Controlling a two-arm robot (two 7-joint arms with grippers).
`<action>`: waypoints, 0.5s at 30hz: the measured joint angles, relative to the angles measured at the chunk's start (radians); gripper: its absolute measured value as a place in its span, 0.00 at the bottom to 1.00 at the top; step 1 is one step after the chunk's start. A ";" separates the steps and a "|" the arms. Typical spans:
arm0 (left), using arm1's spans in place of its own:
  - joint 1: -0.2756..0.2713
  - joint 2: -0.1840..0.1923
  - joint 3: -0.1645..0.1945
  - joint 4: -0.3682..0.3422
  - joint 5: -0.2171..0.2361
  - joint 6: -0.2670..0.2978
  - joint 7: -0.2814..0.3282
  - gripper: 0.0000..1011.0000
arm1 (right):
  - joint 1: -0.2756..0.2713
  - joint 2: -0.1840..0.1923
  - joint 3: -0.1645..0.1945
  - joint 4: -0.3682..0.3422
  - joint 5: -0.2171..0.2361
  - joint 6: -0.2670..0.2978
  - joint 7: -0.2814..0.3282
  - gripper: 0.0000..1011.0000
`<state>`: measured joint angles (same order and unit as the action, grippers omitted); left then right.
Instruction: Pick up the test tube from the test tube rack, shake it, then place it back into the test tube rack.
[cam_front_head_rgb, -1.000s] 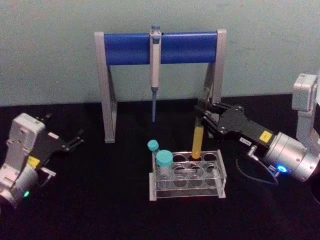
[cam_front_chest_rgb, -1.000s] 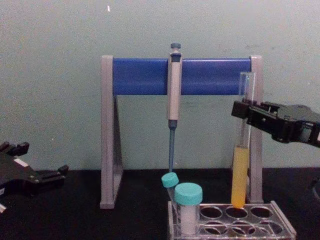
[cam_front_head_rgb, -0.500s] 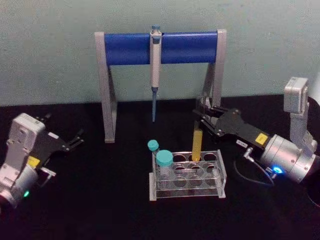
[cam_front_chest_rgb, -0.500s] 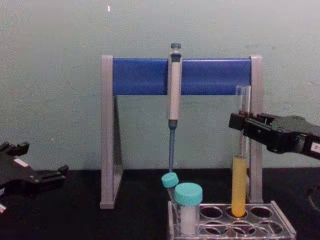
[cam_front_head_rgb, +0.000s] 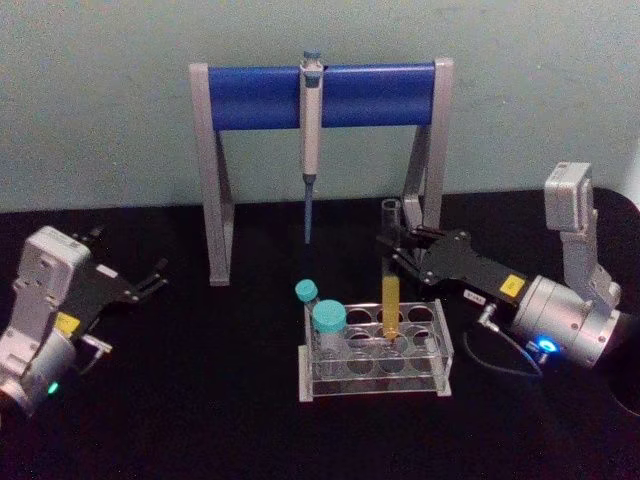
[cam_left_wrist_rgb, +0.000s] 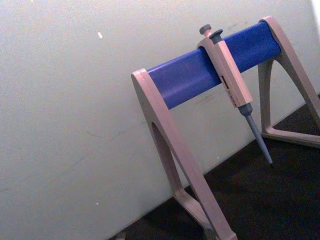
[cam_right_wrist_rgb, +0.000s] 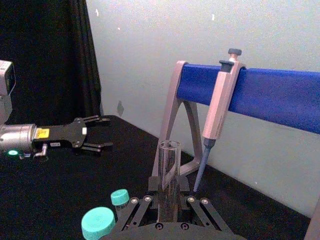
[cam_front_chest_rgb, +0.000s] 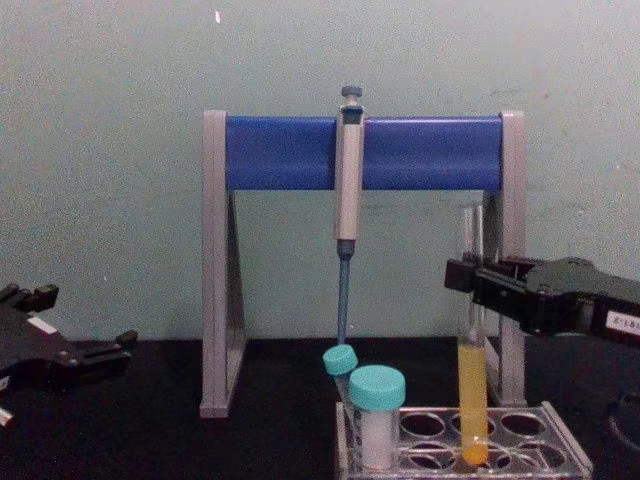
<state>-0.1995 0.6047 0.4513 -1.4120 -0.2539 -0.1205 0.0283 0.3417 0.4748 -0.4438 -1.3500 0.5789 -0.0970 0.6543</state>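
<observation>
The right gripper (cam_front_head_rgb: 393, 246) is clamping the long, uncapped clear glass test tube (cam_front_head_rgb: 390, 292) of yellow liquid, which is standing upright with its bottom inside a hole of the low clear plastic test tube rack (cam_front_head_rgb: 444, 352). The gripper's yellow sticker (cam_front_head_rgb: 510, 285) is showing print too small to read. The left gripper (cam_front_head_rgb: 150, 281) is resting well to the left with its fingers spread.

The tall grey-and-blue plastic pipette stand (cam_front_head_rgb: 250, 97) was shared by all four views: seen from above by the head view, level and nearer by the chest view, obliquely by both wrist views.

Glass test tube (cam_front_chest_rgb: 472, 395), seemingly plastic rack (cam_front_head_rgb: 375, 362)
</observation>
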 joint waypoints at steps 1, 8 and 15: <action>0.000 0.000 0.000 0.000 0.000 0.000 0.000 0.99 | 0.003 -0.001 -0.003 0.004 -0.002 0.003 0.000 0.23; 0.000 0.000 0.000 0.000 0.000 0.000 0.000 0.99 | 0.012 -0.008 -0.009 0.025 -0.007 0.006 0.006 0.23; 0.000 0.000 0.000 0.000 0.000 0.000 0.000 0.99 | 0.018 -0.013 -0.014 0.043 -0.009 0.010 0.009 0.23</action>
<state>-0.1995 0.6047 0.4514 -1.4120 -0.2539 -0.1205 0.0283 0.3598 0.4618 -0.4576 -1.3075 0.5703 -0.0866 0.6628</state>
